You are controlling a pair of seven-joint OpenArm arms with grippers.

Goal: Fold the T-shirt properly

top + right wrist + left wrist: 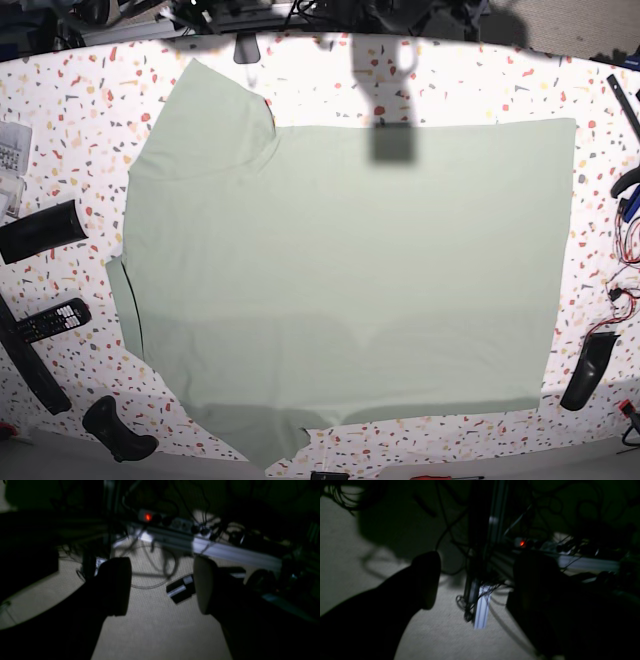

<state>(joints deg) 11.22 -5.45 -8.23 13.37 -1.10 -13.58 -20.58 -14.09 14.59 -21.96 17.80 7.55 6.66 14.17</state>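
Looking, left wrist view: the left tool (475, 580) hangs with its dark fingers (427, 580) spread wide, gripping nothing, above beige carpet (450, 640) and a pale metal frame leg (482, 607).
Right wrist view: the right tool (162, 586) is likewise wide open and empty; a red-lit power strip (165, 520) lies beyond.
Base view: the large pale sage-green short-sleeved T-shirt (350, 270) lies spread flat on the speckled terrazzo desk (80, 110); a black remote control (52, 320) sits just left of it.
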